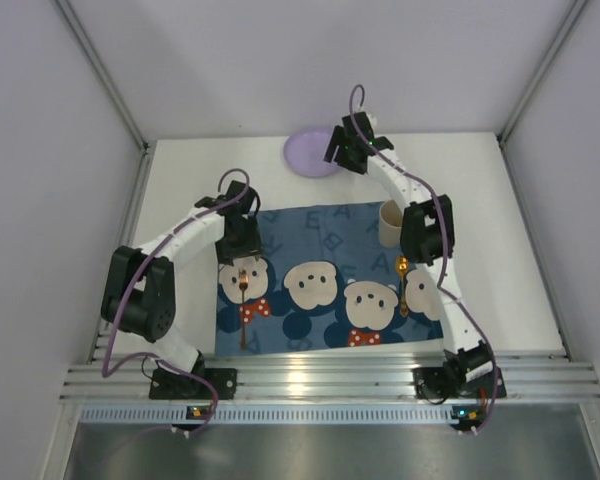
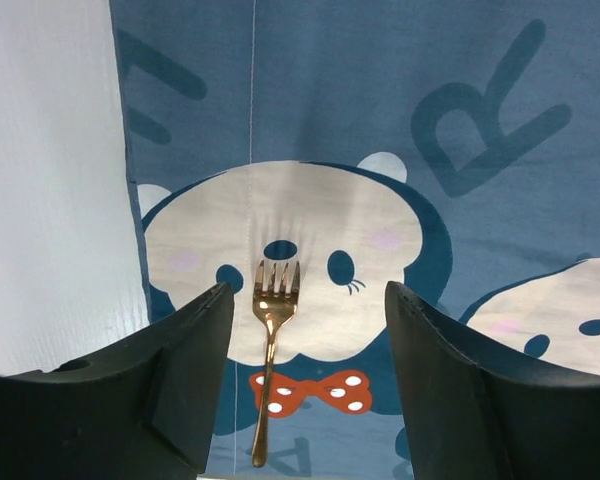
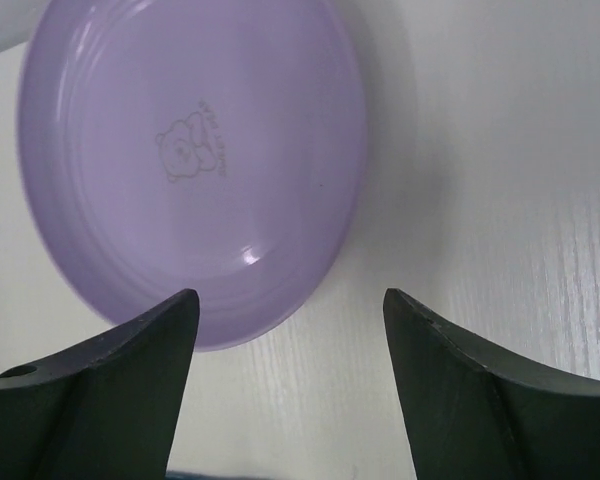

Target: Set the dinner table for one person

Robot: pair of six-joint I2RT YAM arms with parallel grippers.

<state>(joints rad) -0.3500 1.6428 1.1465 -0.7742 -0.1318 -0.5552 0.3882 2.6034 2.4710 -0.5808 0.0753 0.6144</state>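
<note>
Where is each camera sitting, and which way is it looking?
Top camera: high behind the robot, looking down on table, mat, left arm, right arm.
Left wrist camera: on the left arm, facing down at the fork; open left gripper shows.
Right wrist camera: on the right arm, facing down at the plate; open right gripper shows.
Shared: top view shows fork and plate too.

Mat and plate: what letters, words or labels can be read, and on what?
"R": printed large on the blue mat; its other letters are cut off or faint.
Tiny lettering beside a bear outline on the purple plate: too small to read.
</note>
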